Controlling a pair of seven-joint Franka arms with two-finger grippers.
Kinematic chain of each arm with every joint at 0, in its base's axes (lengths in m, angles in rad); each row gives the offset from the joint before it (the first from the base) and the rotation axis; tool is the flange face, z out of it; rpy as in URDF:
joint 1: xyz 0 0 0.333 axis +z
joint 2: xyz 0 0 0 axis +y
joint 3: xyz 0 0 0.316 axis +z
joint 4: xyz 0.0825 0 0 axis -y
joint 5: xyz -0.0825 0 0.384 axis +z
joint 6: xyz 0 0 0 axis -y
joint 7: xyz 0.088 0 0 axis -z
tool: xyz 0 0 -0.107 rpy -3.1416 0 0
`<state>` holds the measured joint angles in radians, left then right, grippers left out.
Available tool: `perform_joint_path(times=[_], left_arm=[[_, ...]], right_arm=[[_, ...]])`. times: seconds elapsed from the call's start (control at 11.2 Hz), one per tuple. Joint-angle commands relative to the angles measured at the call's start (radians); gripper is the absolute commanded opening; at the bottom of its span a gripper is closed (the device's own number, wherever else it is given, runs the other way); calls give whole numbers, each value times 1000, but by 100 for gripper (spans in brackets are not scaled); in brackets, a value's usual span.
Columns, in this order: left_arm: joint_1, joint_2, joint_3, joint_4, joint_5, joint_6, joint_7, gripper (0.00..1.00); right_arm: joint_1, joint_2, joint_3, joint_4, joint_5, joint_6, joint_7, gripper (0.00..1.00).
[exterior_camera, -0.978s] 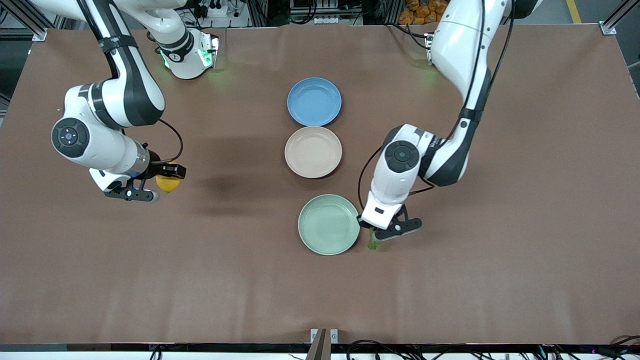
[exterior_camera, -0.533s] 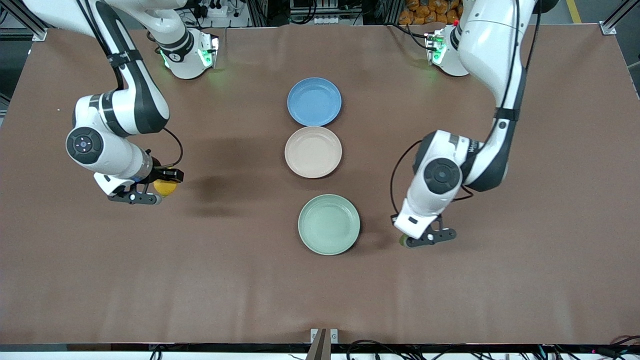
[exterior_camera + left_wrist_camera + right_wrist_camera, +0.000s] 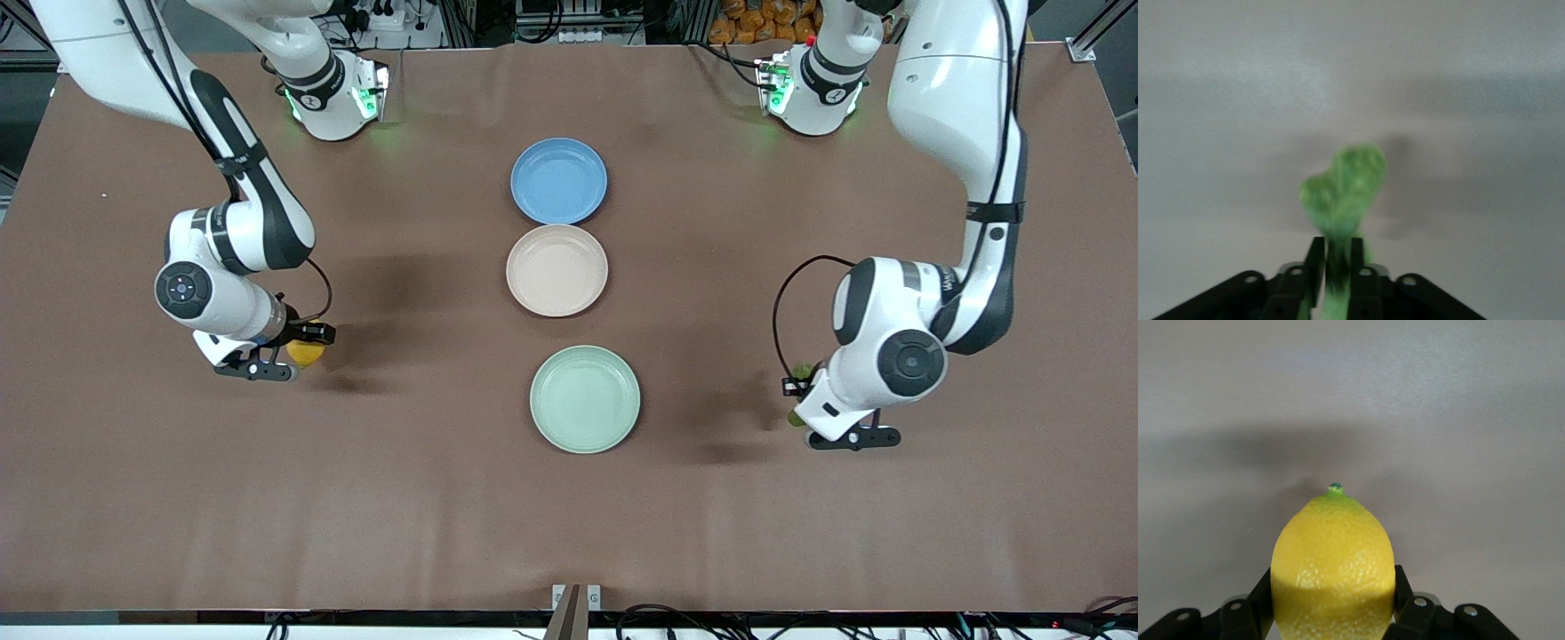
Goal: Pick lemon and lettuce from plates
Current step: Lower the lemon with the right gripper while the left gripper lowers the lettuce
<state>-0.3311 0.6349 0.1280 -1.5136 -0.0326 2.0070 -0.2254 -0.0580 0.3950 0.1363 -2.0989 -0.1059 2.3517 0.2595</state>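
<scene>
Left gripper pinches only the lettuce stem, risking slippage; right gripper clamps the lemon securely over bare counter

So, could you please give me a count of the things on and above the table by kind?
Plates: 3, all bare: blue plate, beige-pink plate, mint green plate
Lemon: 1, the lemon held in the right gripper over bare table
Lettuce: 1, the lettuce held in the left gripper over bare table
Total: 5
</scene>
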Motion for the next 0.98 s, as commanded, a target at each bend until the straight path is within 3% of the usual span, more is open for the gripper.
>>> perform_joint_path(times=[0.0,0.27,0.36,0.44,0.53,0.62,0.89], left_arm=[[21,-64,-14,-16,-29,-63,60,100],[44,-102,-14,-13,-29,-121,61,100],[50,-116,-16,-11,-30,-128,61,100],[49,-130,-17,-11,-30,-131,63,100],[50,-159,-19,-16,-29,-134,63,100],[58,-188,-22,-19,-29,-137,63,100],[58,-253,-22,-19,-29,-169,63,100]], right_arm=[[-10,19,-11,-9,-23,43,-11,0],[-13,50,-14,-7,-23,83,-2,0],[-8,50,-26,-7,-23,84,-2,13],[-6,50,-29,-6,-24,84,-2,33],[-8,50,-29,-6,-23,83,4,77],[-8,36,-30,-6,-23,69,4,100],[-11,-25,-32,-3,-23,-11,6,100]])
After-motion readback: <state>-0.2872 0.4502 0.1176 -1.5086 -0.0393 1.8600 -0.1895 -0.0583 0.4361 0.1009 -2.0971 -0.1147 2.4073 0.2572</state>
